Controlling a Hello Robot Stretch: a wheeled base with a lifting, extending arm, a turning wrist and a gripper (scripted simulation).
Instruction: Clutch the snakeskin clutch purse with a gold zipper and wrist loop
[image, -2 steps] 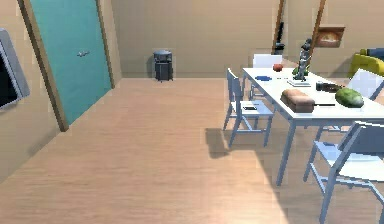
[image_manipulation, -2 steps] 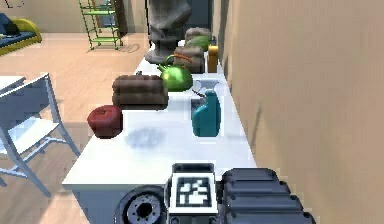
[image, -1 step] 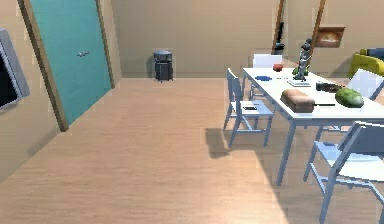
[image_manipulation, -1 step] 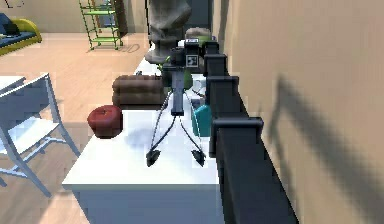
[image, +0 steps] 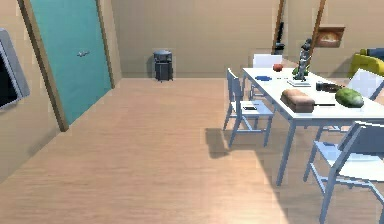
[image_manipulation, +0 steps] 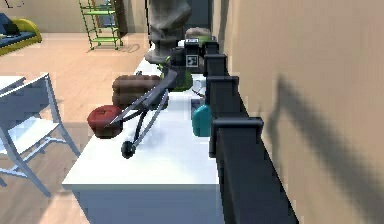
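Gripper (image_manipulation: 130, 148) low over white surface (image_manipulation: 150, 175), thin fingers slanting down toward the arm side view's left. Can't tell if fingers are spread or pressed together, or if anything is held: things lie on the surface right behind it.

Brown mottled pouch (image_manipulation: 133, 88) fits the clutch purse by colour and shape. It lies on the surface behind the fingers' upper part; touching or not, unclear. Dark red rounded thing (image_manipulation: 101, 120) just left of the fingers, near the surface's edge. Teal thing (image_manipulation: 202, 121) right beside the arm (image_manipulation: 240, 150). Grey statue (image_manipulation: 168, 22) stands farther back. Wall (image_manipulation: 320, 90) runs along the surface's right. White chair (image_manipulation: 30, 115) stands left of the surface, green rack (image_manipulation: 100, 22) far back.

Forward view: another white table (image: 325, 108) with a brown block (image: 297, 98), white chairs (image: 245, 105), teal door (image: 70, 45), dark bin (image: 163, 65).
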